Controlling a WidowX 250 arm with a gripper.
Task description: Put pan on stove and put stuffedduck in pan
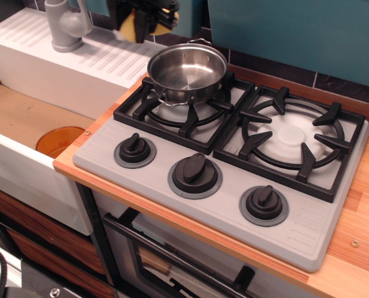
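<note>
The shiny steel pan [187,71] sits on the left back burner grate of the grey stove [222,161]. It is empty. My black gripper [144,22] is at the top edge of the view, up and to the left of the pan. It is shut on the yellow stuffedduck [130,23], of which a yellow patch and a bit of orange show between the fingers. Most of the gripper is cut off by the frame's top edge.
A white sink unit with a grey tap [66,25] and a ribbed drainboard [104,59] stands left of the stove. An orange disc [59,139] lies in the basin. A teal wall [296,31] stands behind the stove. The right burner [293,136] is bare.
</note>
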